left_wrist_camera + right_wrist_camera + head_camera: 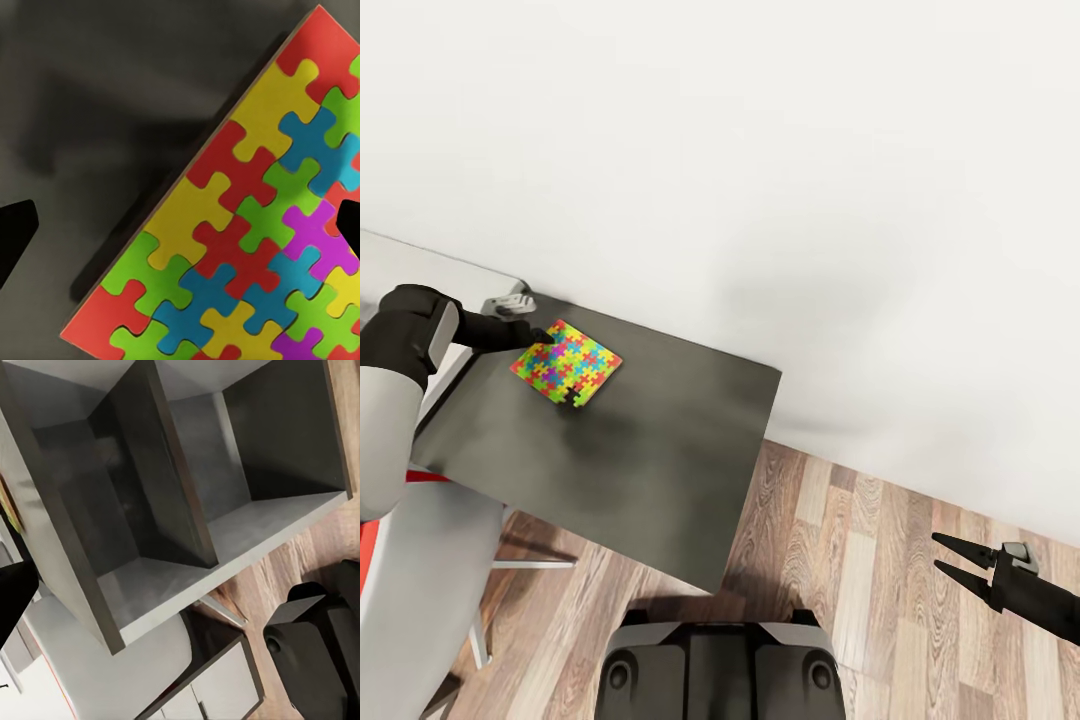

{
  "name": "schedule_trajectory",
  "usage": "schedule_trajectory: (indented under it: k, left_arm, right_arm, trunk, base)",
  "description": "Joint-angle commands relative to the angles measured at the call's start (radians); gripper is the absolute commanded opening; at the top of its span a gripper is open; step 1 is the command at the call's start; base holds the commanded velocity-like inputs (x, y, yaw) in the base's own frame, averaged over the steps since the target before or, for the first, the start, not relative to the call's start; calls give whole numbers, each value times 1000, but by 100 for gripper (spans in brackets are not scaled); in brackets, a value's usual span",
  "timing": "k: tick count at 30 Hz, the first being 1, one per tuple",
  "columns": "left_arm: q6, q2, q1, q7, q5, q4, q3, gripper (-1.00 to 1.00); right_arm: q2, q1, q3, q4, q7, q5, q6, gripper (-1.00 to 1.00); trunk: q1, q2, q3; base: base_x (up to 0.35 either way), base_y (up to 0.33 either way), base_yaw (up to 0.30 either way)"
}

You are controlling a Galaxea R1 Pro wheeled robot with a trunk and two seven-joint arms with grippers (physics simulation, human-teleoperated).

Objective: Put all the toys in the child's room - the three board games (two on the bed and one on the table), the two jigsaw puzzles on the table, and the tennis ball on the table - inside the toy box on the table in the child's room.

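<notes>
Jigsaw puzzle (567, 363) lies flat on the dark grey side unit (640, 470) of the table, near the unit's far corner by the white wall (810, 150), turned diagonally to the unit's edges. From the head camera the left gripper (543, 335) reaches in from the left on its black forearm, its fingertips right at the puzzle's nearest corner; whether they touch the mat cannot be told from here. The left wrist camera looks straight down on the same puzzle (255, 247) (red, yellow, green, blue and magenta interlocking pieces, a thin brown edge along one side). One black fingertip (13, 236) sits over the bare dark surface and the other shows at the opposite border over the coloured pieces, so the jaws stand wide apart with the puzzle's edge between them and nothing gripped.

A strip of the lighter grey-white desk top (420, 262) shows behind the left arm. The right gripper (952, 557) hangs well away over the wood floor (860, 560), its two pointed fingers parted and empty. The right wrist camera looks at the side unit's open dark grey compartments (187, 487), two cubbies split by a vertical divider, with wood floor (330, 547) beside them. The robot's dark base (720, 665) shows below the unit's near edge.
</notes>
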Motion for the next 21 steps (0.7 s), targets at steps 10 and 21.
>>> schedule_trajectory:
  k: [10,21]
  left_arm:
    - [4,-1,-1,-14,-9,-1,3,100]
    - [-11,-1,-1,-15,-9,-1,3,100]
  right_arm:
    - [0,0,-1,0,3,1,4,100]
    - [0,0,-2,0,3,1,4,100]
  trunk:
    - [1,-2,-15]
    - [1,-2,-22]
  base:
    - [0,0,0]
    - [0,0,0]
